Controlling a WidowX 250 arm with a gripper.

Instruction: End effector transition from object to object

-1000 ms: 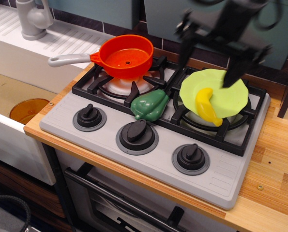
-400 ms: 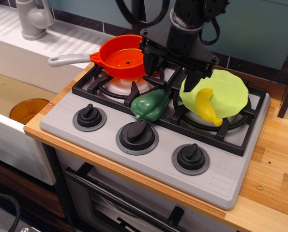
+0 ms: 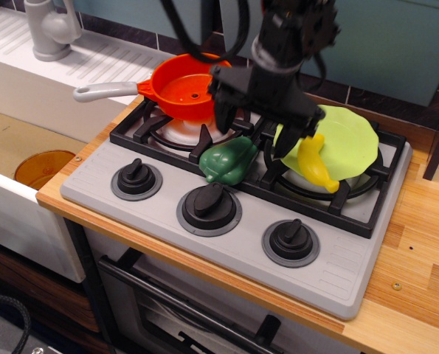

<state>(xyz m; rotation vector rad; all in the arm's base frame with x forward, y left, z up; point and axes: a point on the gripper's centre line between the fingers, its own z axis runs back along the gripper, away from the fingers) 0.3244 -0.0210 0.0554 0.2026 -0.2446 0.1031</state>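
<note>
- The gripper (image 3: 254, 133) hangs over the middle of the stove (image 3: 234, 214), between the two back burners, jaws spread wide and holding nothing.
- One prong sits just above the green pepper (image 3: 229, 160); the other is by the banana (image 3: 313, 161) (contact unclear).
- The banana lies on a green plate (image 3: 344, 144).
- An orange pan (image 3: 189, 86) rests on the left burner.

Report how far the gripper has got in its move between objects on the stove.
Done: nothing visibly finished; the banana lies on the green plate, and the pepper sits between the burners. In hand: the gripper hangs open and empty over the gap between pepper and plate, one prong near each. Left: settling on one object. The pepper seems likelier, but that is a guess.
</note>
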